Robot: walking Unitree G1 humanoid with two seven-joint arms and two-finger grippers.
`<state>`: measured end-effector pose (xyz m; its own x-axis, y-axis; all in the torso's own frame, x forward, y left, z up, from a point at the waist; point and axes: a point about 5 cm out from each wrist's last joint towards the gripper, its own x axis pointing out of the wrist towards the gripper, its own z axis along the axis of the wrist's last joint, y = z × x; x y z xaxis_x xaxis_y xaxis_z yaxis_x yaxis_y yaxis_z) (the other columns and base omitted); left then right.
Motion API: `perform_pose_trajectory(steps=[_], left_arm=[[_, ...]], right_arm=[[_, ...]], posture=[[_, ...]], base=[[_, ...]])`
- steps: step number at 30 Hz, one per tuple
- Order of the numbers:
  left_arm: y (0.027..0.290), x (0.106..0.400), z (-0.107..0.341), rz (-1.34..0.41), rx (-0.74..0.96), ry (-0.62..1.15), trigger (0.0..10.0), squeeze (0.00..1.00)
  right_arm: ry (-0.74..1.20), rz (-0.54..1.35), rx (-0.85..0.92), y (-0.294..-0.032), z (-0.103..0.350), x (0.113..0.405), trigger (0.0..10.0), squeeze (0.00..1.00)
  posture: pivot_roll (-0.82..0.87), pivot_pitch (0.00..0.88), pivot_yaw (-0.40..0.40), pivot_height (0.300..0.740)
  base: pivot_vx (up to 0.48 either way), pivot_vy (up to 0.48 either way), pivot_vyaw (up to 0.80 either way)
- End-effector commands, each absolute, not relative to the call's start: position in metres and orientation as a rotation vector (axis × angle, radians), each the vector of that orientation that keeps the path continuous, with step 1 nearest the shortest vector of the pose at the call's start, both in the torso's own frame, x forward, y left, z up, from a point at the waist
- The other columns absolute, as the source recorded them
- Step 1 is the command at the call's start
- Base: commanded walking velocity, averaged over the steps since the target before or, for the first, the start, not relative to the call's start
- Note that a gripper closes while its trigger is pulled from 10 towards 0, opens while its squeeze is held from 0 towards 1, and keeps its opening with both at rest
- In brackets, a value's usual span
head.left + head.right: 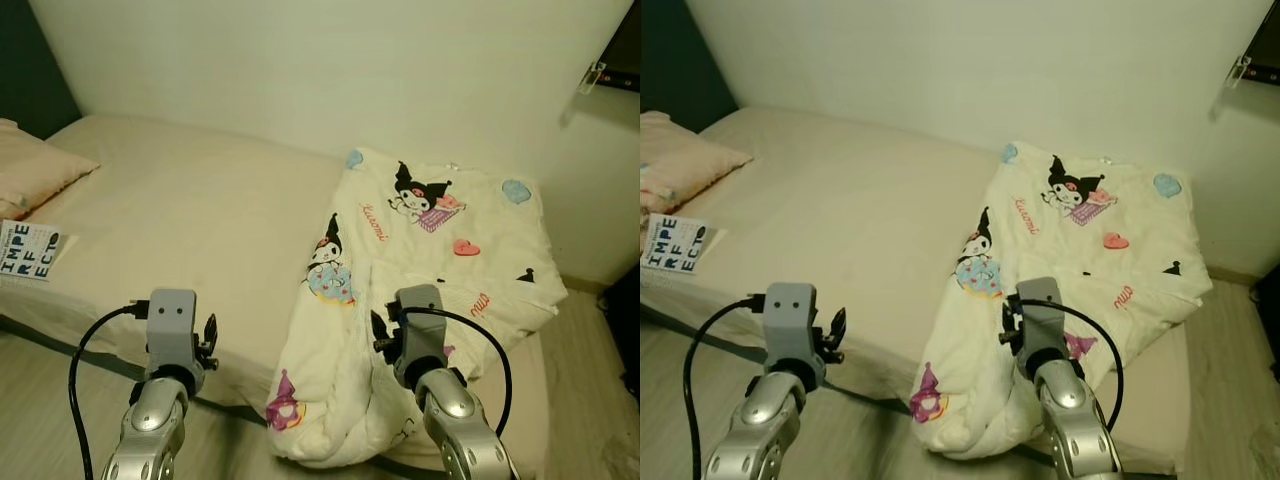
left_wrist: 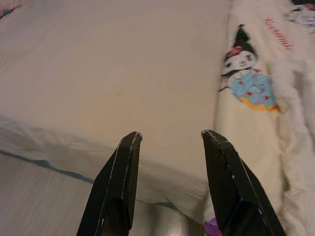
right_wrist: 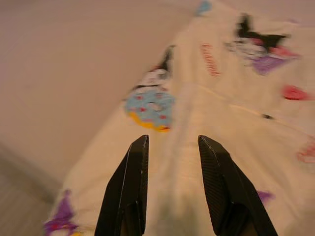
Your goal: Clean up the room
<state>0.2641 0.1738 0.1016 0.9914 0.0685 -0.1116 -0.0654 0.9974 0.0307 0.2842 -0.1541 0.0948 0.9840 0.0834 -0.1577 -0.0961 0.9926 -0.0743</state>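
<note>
Bed [image 1: 190,215] w/ cartoon blanket [image 1: 420,290] center-right; left tool [image 2: 170,142] & right tool [image 3: 170,145] both released, nothing held.

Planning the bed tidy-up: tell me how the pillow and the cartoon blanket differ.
The pillow is plain pinkish; the blanket is cream with cartoon prints. The pillow lies flat at the bed's far left end; the blanket sits bunched at the right end, spilling over the near edge. Both rest on the bed.
</note>
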Motion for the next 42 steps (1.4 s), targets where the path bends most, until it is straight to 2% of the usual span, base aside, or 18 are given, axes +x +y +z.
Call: perform_pose_trajectory(steps=[1,23,42], left_arm=[[0.1736,0.2624,0.0988,0.051,0.034,0.12,10.0,0.0],[0.1704,0.2629,0.1005,0.031,0.014,0.112,10.0,0.0],[0.1659,0.2645,0.1034,0.003,0.003,0.099,10.0,0.0]], right_arm=[[0.141,0.062,-0.082,-0.1597,0.0963,0.2853,10.0,0.0],[0.141,0.05,-0.098,-0.1641,0.0969,0.2866,10.0,0.0],[0.149,0.043,-0.092,-0.1653,0.0957,0.2861,10.0,0.0]], posture=[[-0.08,0.115,-0.009,0.716],[-0.09,0.13,-0.003,0.646],[-0.09,0.136,0.002,0.556]], base=[[0.0,0.0,0.0],[0.0,0.0,0.0],[0.0,0.0,0.0]])
